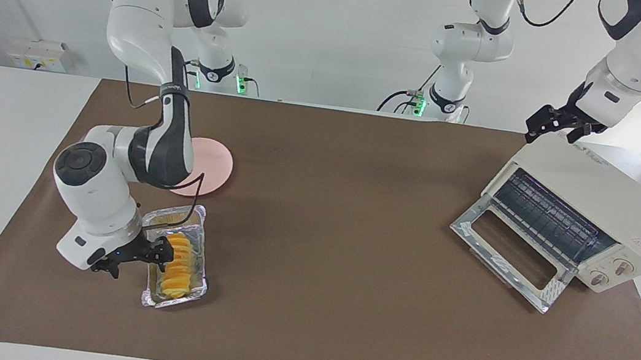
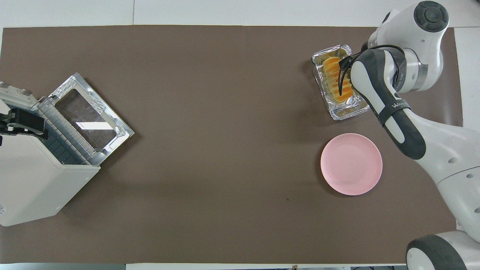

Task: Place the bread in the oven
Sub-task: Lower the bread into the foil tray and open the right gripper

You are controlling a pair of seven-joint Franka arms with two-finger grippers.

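The bread (image 1: 178,266), a ridged yellow-orange loaf, lies in the crinkled foil tray (image 1: 173,304) at the right arm's end of the table; from overhead the bread (image 2: 335,79) shows lengthwise in the tray (image 2: 347,112). My right gripper (image 1: 140,256) hangs low beside the tray, open and holding nothing. The cream oven (image 1: 609,199) stands at the left arm's end with its glass door (image 1: 509,254) dropped open and the wire rack showing. My left gripper (image 1: 553,131) waits open over the oven's top.
A round pink plate (image 1: 213,159) lies bare, nearer to the robots than the foil tray. A brown mat (image 1: 340,220) covers the table between tray and oven. The right arm's elbow is beside the plate.
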